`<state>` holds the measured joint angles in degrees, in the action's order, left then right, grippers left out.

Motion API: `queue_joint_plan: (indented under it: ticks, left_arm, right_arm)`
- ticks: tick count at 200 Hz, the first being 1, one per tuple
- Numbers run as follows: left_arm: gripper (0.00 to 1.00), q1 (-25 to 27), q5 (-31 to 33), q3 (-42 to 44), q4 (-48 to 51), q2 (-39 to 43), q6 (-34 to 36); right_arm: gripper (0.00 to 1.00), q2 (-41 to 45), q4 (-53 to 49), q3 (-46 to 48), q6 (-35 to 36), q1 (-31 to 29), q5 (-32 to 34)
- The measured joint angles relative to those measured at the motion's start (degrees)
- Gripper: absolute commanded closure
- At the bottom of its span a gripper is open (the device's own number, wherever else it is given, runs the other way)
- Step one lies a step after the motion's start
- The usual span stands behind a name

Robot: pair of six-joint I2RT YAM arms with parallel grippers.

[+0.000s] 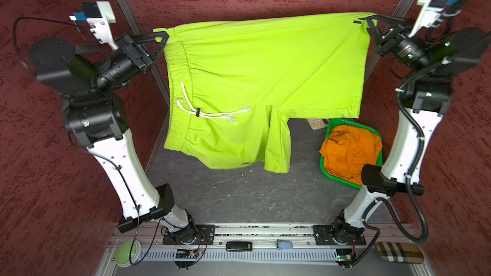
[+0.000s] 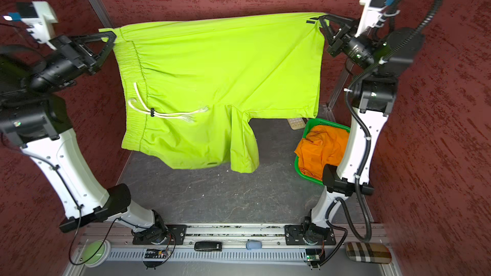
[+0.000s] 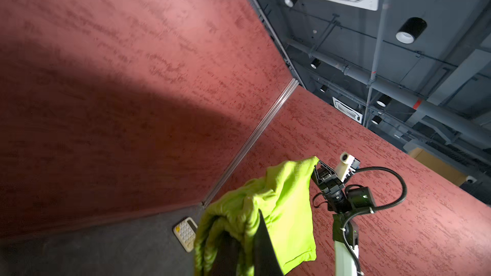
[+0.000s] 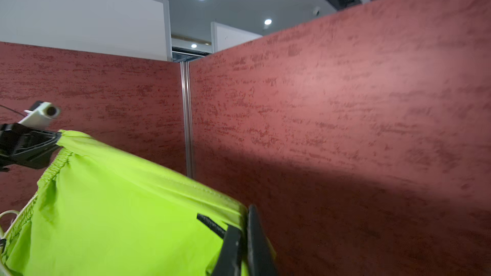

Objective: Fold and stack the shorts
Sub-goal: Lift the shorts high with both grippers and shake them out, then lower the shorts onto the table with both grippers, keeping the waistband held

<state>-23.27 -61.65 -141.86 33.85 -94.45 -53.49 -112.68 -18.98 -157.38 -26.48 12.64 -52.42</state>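
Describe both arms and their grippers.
The left arm and right arm have white shells and black joints. The left gripper and right gripper are black with triangular open-frame fingers, plus white camera mounts with blue tags. A black corrugated hose follows the right arm.

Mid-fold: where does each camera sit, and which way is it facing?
Top views: overhead, on the arms' base side, looking down at the table; left arm, right arm, and lime shorts stretched between left gripper and right gripper.
Left wrist: on the left arm, tilted up toward far-right wall corner and ceiling; own fingers on the shorts; right gripper beyond.
Right wrist: on the right arm, facing far-left wall corner; own fingers; left gripper opposite.
Shared: both wrist views show the shorts and the opposite gripper.
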Motion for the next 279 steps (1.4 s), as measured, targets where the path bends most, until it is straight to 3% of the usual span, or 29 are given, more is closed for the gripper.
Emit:
queue_joint_plan:
  ticks: [28,63,92,131,194,226,240,279]
  left_arm:
    - [1.0,2.75,3.39,13.77,5.33,-8.74,5.68]
    - [1.0,4.2,11.89,29.77,12.74,-20.28,11.85]
    - [1.0,4.33,16.09,38.82,15.76,-21.81,15.12]
    - [1.0,4.39,17.05,36.15,16.39,-21.9,18.47]
    - [1.0,5.95,19.8,24.26,21.42,-23.98,21.68]
    - [1.0,6.08,19.98,25.44,21.33,-23.93,22.45]
    - [1.0,6.01,19.54,28.0,20.72,-23.96,22.43]
    - [1.0,3.26,19.23,33.62,20.17,-24.65,22.34]
  right_arm:
    - [1.0,-13.51,-7.54,1.95,5.25,-7.98,3.93]
    - [1.0,-30.64,-18.71,6.36,10.01,-13.27,13.18]
    - [1.0,-35.52,-25.49,7.48,12.41,-14.62,16.96]
    - [1.0,-33.16,-25.83,6.62,14.4,-14.73,17.33]
    - [1.0,-30.32,-25.42,6.14,15.98,-14.73,19.3]
    - [1.0,-26.53,-26.32,7.04,16.61,-14.78,19.65]
    - [1.0,-21.84,-26.6,12.68,17.55,-15.13,20.59]
    - [1.0,-1.49,-21.77,44.35,18.14,-19.37,25.75]
